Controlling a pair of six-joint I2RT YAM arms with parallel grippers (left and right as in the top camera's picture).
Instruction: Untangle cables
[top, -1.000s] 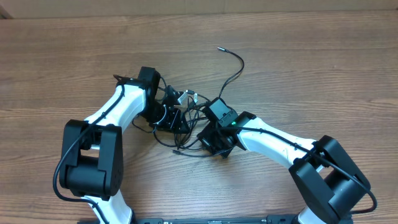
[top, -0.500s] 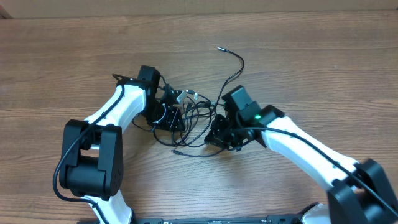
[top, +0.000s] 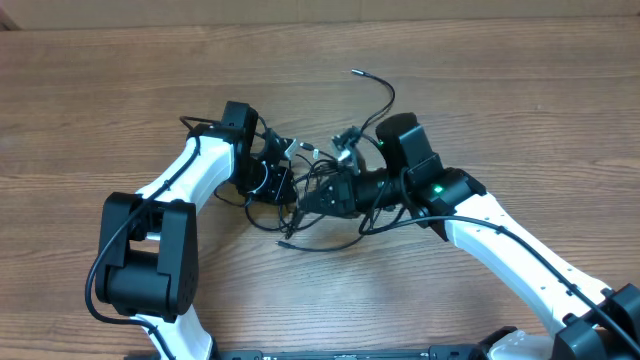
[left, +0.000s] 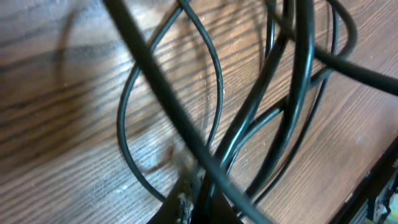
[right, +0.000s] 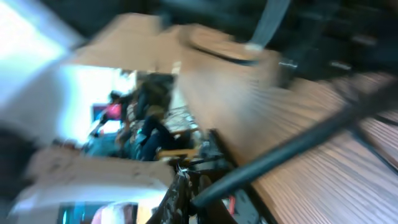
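Several thin black cables (top: 318, 178) lie tangled at the table's middle, between my two grippers. One loose end with a small plug (top: 353, 73) curls toward the far side. Another plug end (top: 285, 243) lies near the front. My left gripper (top: 272, 180) sits low at the tangle's left side. In the left wrist view its fingertips (left: 194, 198) are shut on crossing cable strands (left: 249, 118). My right gripper (top: 312, 197) points left into the tangle. In the blurred right wrist view its fingers (right: 189, 196) are shut on one black cable (right: 292, 146) that runs up to the right.
The wooden table (top: 520, 110) reaches all around the tangle. The white left arm (top: 185, 180) comes in from the front left. The white right arm (top: 480, 225) comes in from the front right. Thick black arm cables run along both.
My right arm has swung up and turned, so its gripper now points left at the tangle. The cable loops shifted with it. The left arm has barely moved.
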